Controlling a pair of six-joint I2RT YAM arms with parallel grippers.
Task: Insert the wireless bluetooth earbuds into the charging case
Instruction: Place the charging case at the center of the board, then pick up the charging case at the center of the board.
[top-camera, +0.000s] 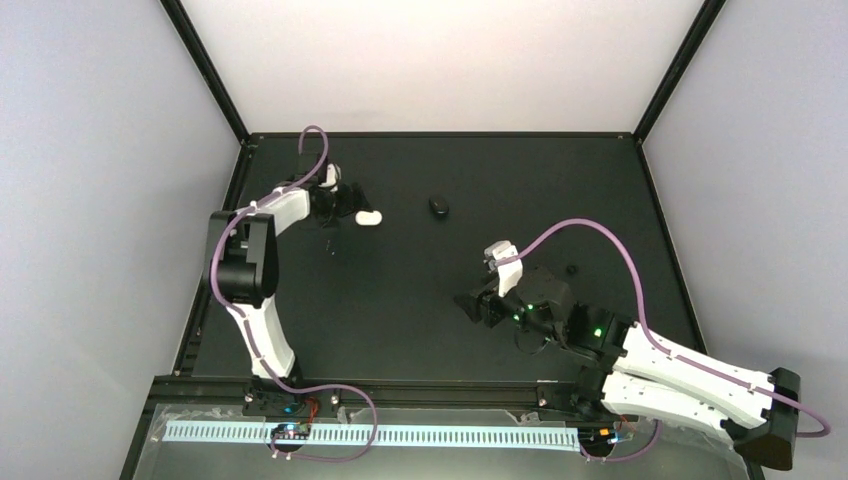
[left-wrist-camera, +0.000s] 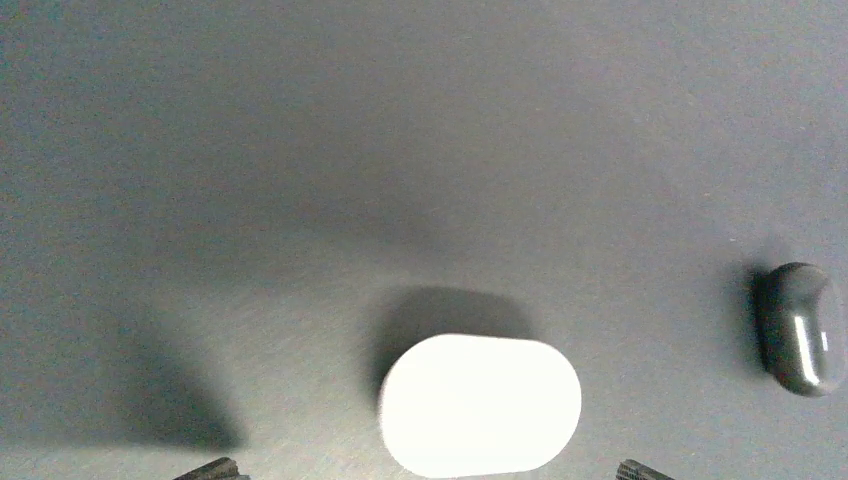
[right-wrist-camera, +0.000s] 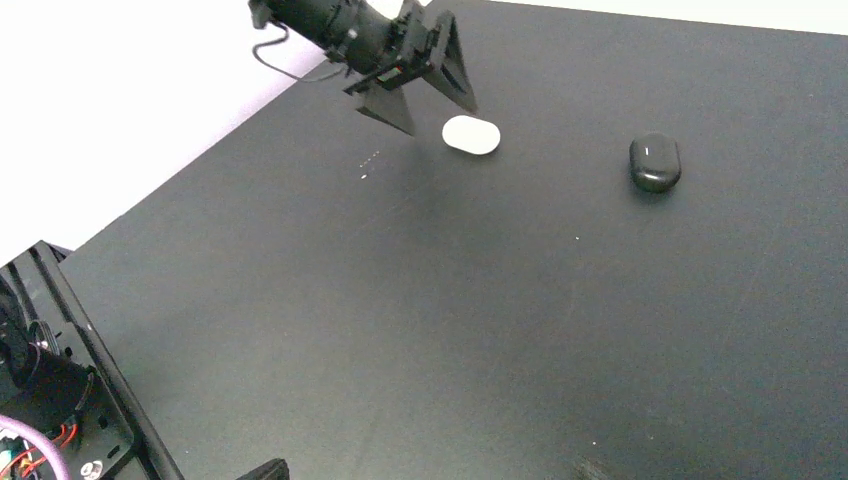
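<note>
Left end effector (right-wrist-camera: 441, 118), at the worktop's (top-camera: 420, 330) 10 o'clock, stands wide, gripping nothing. The white charging case (left-wrist-camera: 480, 405) lies shut just ahead of its fingertips. A black oval case (top-camera: 438, 207) sits toward 12 o'clock. Right end effector (top-camera: 476, 305), at 4 o'clock: width cannot be told.

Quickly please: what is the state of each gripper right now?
Left gripper: open, holding nothing; the white case lies free between its fingertips.
Right gripper: cannot be told.

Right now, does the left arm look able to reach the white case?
Probably yes: the white case lies right at the tips of the open left gripper, and nothing blocks it.
</note>
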